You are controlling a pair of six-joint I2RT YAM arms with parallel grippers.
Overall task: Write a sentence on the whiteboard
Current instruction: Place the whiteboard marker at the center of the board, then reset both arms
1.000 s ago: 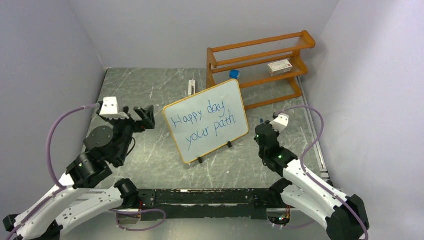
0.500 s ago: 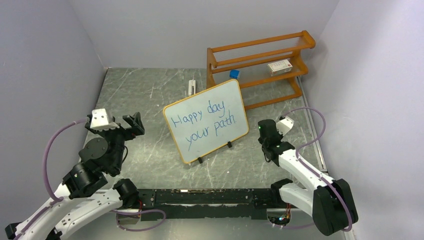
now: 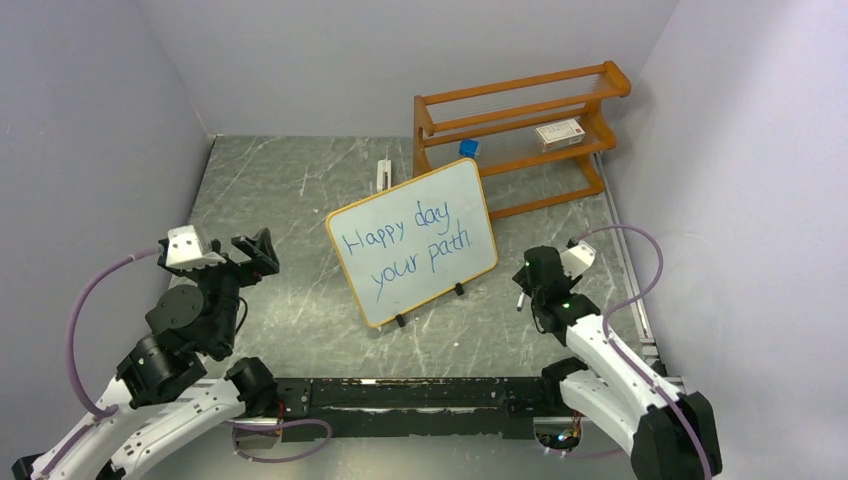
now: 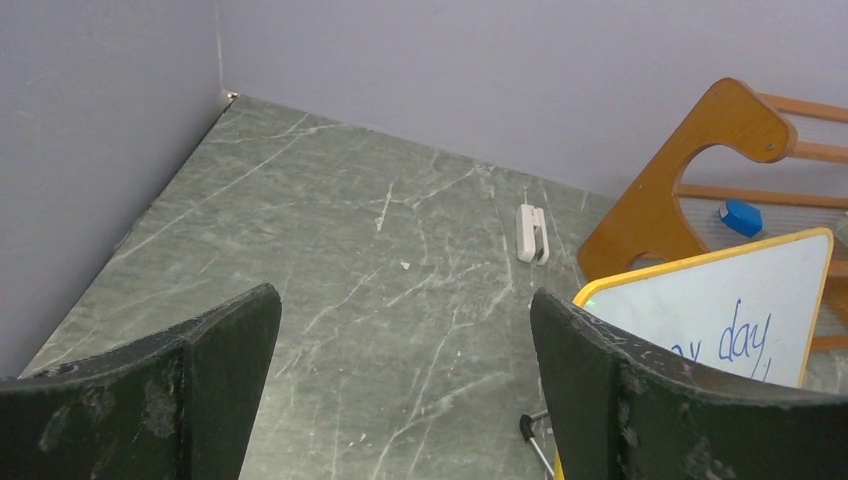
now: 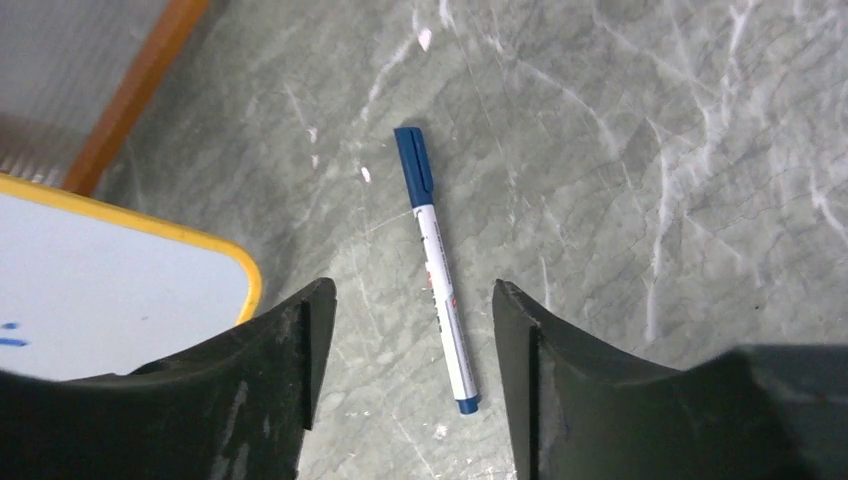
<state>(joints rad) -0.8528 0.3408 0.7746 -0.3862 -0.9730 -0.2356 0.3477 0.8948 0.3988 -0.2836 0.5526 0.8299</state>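
Observation:
The whiteboard (image 3: 412, 240) stands tilted on small black feet mid-table, with a yellow frame. The sentence (image 3: 405, 248) on it, in blue, reads "Happy day your path". In the right wrist view a blue-capped white marker (image 5: 437, 270) lies flat on the table, just right of the whiteboard's corner (image 5: 100, 280). My right gripper (image 5: 410, 300) hovers open above the marker, touching nothing; it sits right of the board (image 3: 527, 290). My left gripper (image 3: 258, 250) is wide open and empty, left of the board (image 4: 405, 295). The whiteboard's edge (image 4: 720, 310) shows behind its right finger.
An orange wooden shelf rack (image 3: 520, 130) stands at the back right, holding a blue block (image 3: 469, 147) and a white box (image 3: 558, 133). A small white object (image 3: 384, 172) lies on the table behind the board. Grey walls close in on three sides.
My right gripper has opened and pulled back toward the near edge; the marker now lies on the table. The left arm has drawn back to the left, still open.

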